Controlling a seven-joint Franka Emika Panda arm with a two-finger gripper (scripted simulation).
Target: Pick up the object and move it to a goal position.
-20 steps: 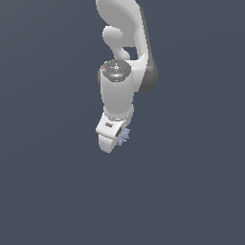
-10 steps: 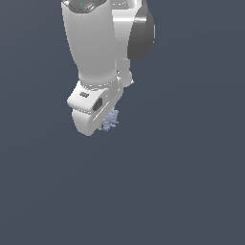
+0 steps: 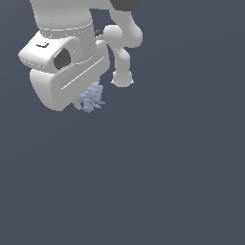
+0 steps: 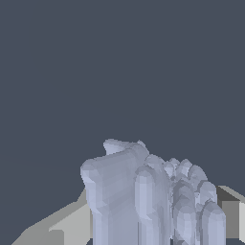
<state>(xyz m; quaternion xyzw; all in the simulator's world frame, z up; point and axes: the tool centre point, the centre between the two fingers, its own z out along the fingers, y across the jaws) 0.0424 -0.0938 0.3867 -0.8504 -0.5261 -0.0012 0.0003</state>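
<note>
The tool [image 3: 85, 103] is pinching the pale lavender-blue spiky lump [image 3: 92, 98], which pokes out from under the white hand of the Panda arm [image 3: 62, 62] in the exterior view; in the wrist view the lump [image 4: 143, 196] fills the space between the two pale fingers [image 4: 62, 225], which flank it on either side. The lump appears to be carried clear of the plain dark ground, though no shadow or contact confirms how high. No goal marker shows in either picture, so how much travel is left cannot be judged. The main risk I see is the hold itself: the ridged, jagged surface probably gives the pads only a few high points to bear on, so a quick swing or a sudden stop could let the lump twist or slip out. Much of it also seems to sit beyond the fingertips, which would add leverage to any such twist. A drop would leave it lying short of the goal, calling for a fresh grasp.
</note>
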